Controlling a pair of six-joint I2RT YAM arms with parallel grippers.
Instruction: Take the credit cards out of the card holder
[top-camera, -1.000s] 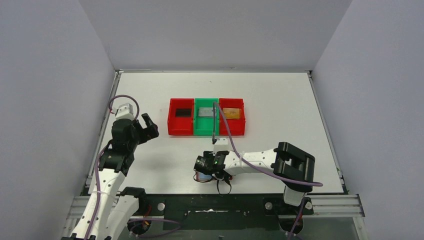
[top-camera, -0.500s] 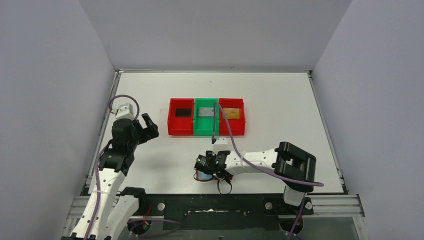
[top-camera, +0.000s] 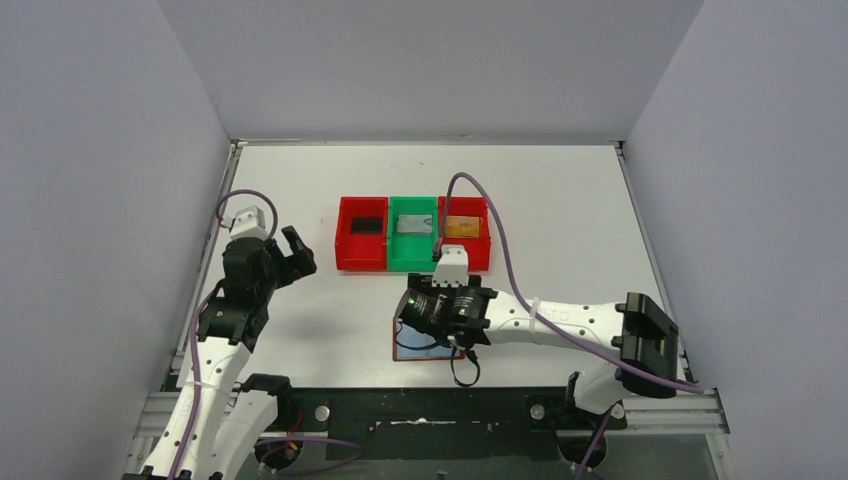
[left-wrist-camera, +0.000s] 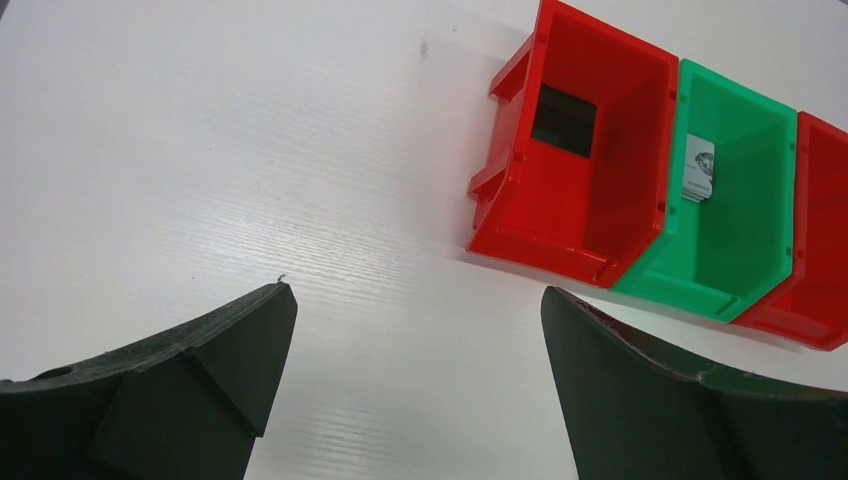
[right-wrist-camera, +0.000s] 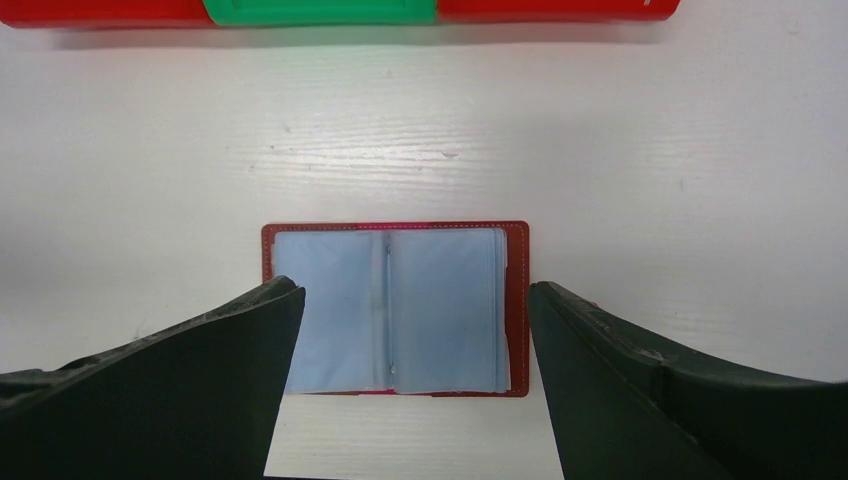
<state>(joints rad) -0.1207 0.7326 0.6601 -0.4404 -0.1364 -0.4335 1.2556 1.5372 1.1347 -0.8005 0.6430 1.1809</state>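
Silver-grey card (left-wrist-camera: 699, 170) in green bin (left-wrist-camera: 745, 232) — its print too small to read.

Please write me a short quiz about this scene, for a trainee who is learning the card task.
1. True or false: the card holder lies open on the table.
2. Which bin holds the black card? A) the green bin B) the left red bin C) the right red bin
3. Fill in: the jaws of the right gripper above the card holder are ____.
Key: 1 true; 2 B; 3 open.
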